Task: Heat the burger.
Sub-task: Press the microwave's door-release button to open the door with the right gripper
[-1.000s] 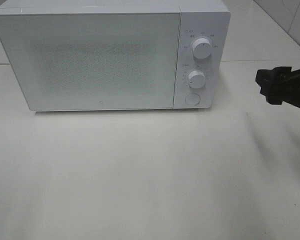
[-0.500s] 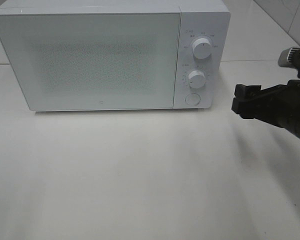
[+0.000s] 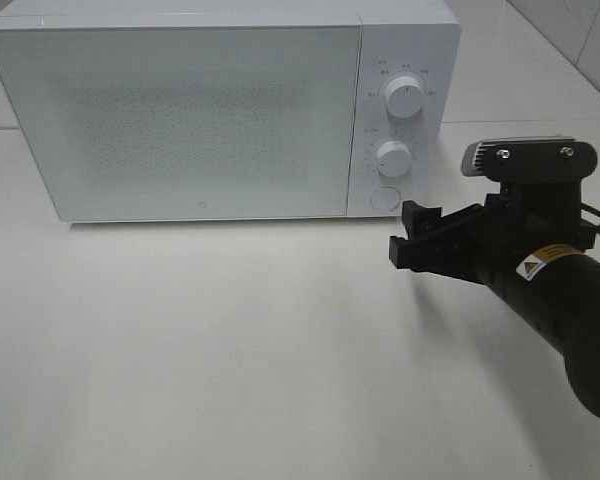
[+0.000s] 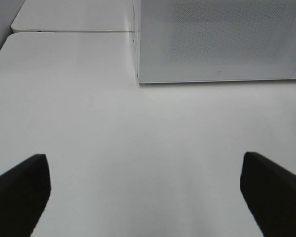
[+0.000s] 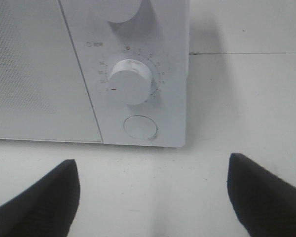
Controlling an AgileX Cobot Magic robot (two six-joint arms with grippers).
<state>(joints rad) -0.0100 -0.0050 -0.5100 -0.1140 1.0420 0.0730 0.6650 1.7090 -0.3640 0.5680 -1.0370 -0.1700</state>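
The microwave (image 3: 180,120) is standing at the back of the bench (image 3: 230,350), left of centre, in the same place as a second ago. Its door (image 3: 180,115) is remaining shut. On the control panel to the right of the door, the upper knob (image 3: 404,99), the lower knob (image 3: 392,156) and the round button (image 3: 384,198) are sitting one below another, unchanged. The right arm (image 3: 555,290) is the only part moving. A second ago only its tip was showing at the right edge of the exterior view. Now it is reaching well in over the bench, its tip lying near the round button but apart from it.

The left jaws are standing spread wide, their dark fingers (image 4: 19,195) showing at opposite edges of the left wrist view, over bare bench in front of the microwave. They are holding nothing. The right jaws are likewise standing spread wide, fingers (image 5: 39,200) far apart, facing the lower knob and round button and gripping nothing.

The burger is showing in no view, so its place cannot be told.
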